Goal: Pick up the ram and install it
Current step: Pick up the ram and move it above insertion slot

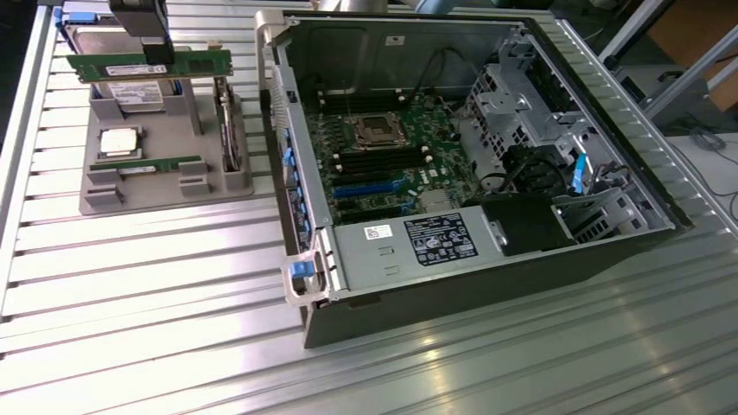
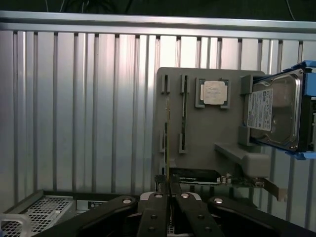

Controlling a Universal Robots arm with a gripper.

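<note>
One ram [image 1: 148, 64] sits clamped in the shut gripper [image 1: 155, 54], apparently raised just above the gray tray [image 1: 162, 197] where the second stick [image 1: 144, 164] rests, so picking looks done, while seating it in the computer's black slots [image 1: 372, 164] is not.

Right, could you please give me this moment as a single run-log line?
tool: shut on ram | ram: held above grey tray | second ram: seated in tray | computer case: open

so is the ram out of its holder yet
Out: the ram is clamped in the shut gripper, lifted clear above the grey holder posts.
</note>
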